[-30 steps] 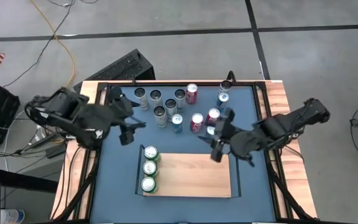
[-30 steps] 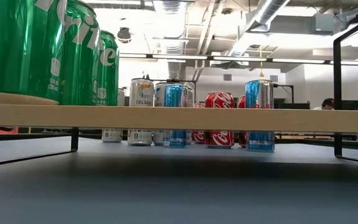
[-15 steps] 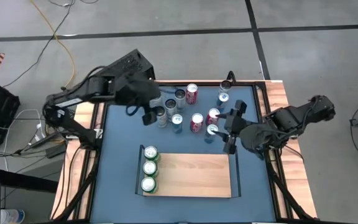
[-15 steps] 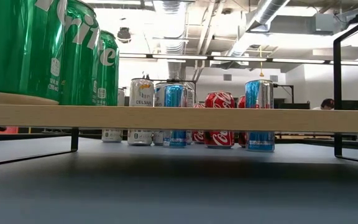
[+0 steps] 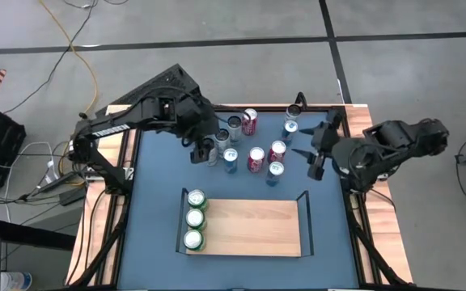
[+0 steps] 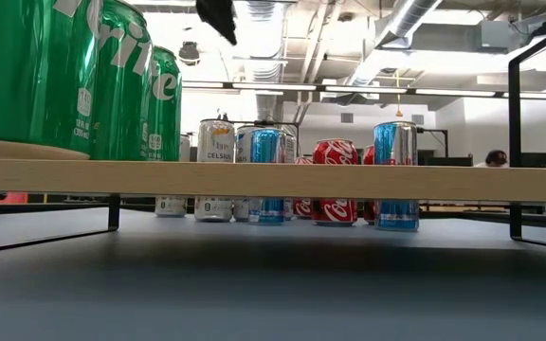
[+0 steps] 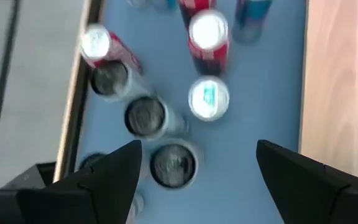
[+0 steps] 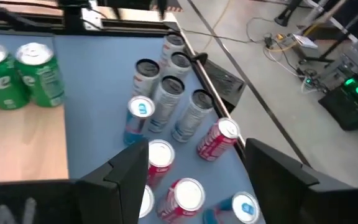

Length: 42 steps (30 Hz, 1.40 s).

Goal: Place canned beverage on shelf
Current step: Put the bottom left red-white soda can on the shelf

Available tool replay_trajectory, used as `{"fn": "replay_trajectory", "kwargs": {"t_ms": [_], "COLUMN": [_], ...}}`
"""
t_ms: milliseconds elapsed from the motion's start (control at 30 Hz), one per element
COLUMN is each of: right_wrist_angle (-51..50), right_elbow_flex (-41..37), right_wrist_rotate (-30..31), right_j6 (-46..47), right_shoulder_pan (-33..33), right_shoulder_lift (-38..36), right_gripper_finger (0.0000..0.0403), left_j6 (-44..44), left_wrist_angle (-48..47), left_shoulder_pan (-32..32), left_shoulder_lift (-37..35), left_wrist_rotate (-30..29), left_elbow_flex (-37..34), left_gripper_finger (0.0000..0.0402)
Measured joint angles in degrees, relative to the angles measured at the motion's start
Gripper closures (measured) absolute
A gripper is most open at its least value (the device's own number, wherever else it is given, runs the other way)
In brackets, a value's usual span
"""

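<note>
The left gripper (image 5: 203, 148) is now hanging over the bunch of silver cans (image 5: 209, 147) at the back of the table (image 5: 156, 202). A moment ago it was just left of those cans, so it has moved only a little way in and come down. Its fingers are standing apart with nothing between them, and one silver can (image 7: 174, 165) is sitting right under the gap.

The right gripper (image 5: 314, 153) is going the other way. It was high up near the red cans (image 5: 256, 158) a moment ago, and now it is pulled back toward the right edge of the table. Its fingers are spread open too, and it is holding nothing.

The shelf (image 5: 253, 230) is sitting at the front of the table. Three green cans (image 5: 193, 218) are already standing in a row at its left end. The rest of the board is bare wood.

The blue can (image 5: 229, 158) and the other loose cans are all upright on the blue top, behind the shelf.

I think the left arm is taking the next turn. It looks like it is getting ready to come down on a silver can. No can is being carried yet, so this trip is only starting.
</note>
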Motion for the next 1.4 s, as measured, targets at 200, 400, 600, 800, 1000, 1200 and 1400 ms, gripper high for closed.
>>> {"fn": "replay_trajectory", "kwargs": {"t_ms": [200, 400, 600, 800, 1000, 1200, 1400], "right_wrist_angle": [0.02, -0.71, -0.51, 7.87, 13.34, 13.76, 13.12], "right_elbow_flex": [-0.02, -2.49, -5.86, -9.52, -9.57, -9.60, -9.64], "right_wrist_rotate": [-0.04, -0.33, -9.52, -22.47, -32.90, -37.78, -37.86], "right_j6": [1.32, 1.49, 0.71, -7.99, -16.50, -21.07, -23.75], "right_shoulder_pan": [-3.88, -8.52, -15.07, -21.53, -26.15, -28.73, -29.03], "right_shoulder_lift": [0.46, 3.58, 6.92, 10.74, 17.56, 23.36, 25.90], "right_gripper_finger": [0.0148, 0.0148, 0.0148, 0.0148, 0.0147, 0.0146, 0.0146], "left_j6": [1.63, 1.24, -1.02, -3.48, -5.60, -6.82, -7.59], "left_wrist_angle": [10.29, 18.03, 20.76, 26.26, 27.32, 27.08, 27.77], "left_shoulder_pan": [4.01, 5.59, 5.50, 5.50, 5.52, 5.52, 5.50], "left_shoulder_lift": [-4.84, -9.70, -13.22, -19.53, -24.85, -26.76, -25.84], "left_wrist_rotate": [4.63, 4.98, 8.61, 9.92, 9.33, 9.15, 9.22], "left_elbow_flex": [-12.20, -20.17, -20.40, -20.38, -20.36, -20.36, -20.34], "left_gripper_finger": [0.0097, 0.0097, 0.0097, 0.0097, 0.0097, 0.0097, 0.0097]}}
